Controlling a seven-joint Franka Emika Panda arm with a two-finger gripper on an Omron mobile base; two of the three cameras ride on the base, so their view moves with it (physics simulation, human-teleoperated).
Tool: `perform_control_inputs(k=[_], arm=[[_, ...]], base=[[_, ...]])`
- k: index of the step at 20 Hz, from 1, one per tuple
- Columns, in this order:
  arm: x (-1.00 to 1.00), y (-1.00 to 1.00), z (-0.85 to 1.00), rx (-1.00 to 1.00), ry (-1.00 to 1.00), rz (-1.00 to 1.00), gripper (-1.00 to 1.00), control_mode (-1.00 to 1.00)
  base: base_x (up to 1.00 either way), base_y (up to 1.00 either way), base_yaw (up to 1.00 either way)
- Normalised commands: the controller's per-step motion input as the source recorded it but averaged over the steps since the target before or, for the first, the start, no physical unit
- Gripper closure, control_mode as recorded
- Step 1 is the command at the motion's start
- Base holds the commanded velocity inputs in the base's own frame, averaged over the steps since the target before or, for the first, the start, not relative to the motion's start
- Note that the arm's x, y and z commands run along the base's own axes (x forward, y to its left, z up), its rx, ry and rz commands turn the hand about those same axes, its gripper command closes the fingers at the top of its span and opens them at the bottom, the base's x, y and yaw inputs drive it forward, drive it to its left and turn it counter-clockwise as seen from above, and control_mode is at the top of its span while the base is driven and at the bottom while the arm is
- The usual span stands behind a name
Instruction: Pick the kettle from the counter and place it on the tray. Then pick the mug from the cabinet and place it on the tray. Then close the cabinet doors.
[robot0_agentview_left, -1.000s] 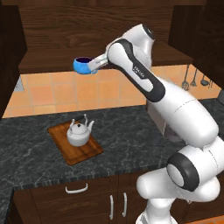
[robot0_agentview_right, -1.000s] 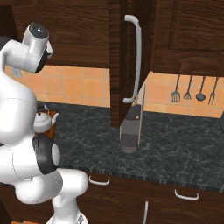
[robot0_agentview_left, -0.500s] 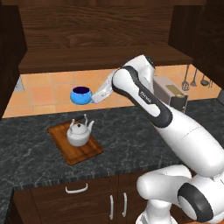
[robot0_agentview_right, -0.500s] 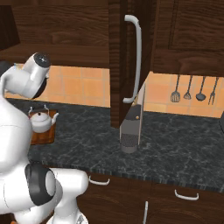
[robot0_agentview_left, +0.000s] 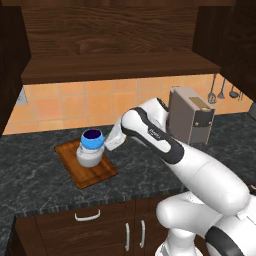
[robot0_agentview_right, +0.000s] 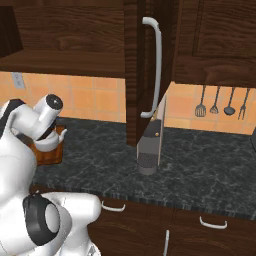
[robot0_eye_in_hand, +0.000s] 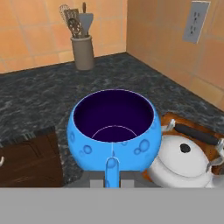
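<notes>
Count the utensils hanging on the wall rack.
4: hanging utensils in a row on the tiled wall, right of the open cabinet door. The cabinet may hide more.

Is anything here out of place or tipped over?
Nothing is spilled or toppled. The kettle sits upright on the tray, and the blue mug is held upright over it. The cabinet door stands open.
</notes>
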Motion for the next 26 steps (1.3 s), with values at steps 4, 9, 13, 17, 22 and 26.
perform_control_inputs(k=[4, 9, 13, 17, 22, 26], arm=[[0.34, 0.21, -0.97, -0.03, 0.05, 0.14, 1.0, -1.0], [0.53, 0.2, -0.83, 0.0, 0.07, 0.14, 1.0, -1.0], [0.28, 0.25, -0.75, 0.0, 0.02, 0.11, 1.0, -1.0], [0.08, 0.23, -0.59, 0.0, 0.0, 0.02, 1.0, -1.0], [0.13, 0.08, -0.29, 0.0, 0.0, 0.0, 1.0, -1.0], [0.15, 0.03, -0.18, 0.0, 0.0, 0.0, 1.0, -1.0]], base=[[0.0, 0.0, 0.0], [0.0, 0.0, 0.0], [0.0, 0.0, 0.0], [0.0, 0.0, 0.0], [0.0, 0.0, 0.0], [0.0, 0.0, 0.0]])
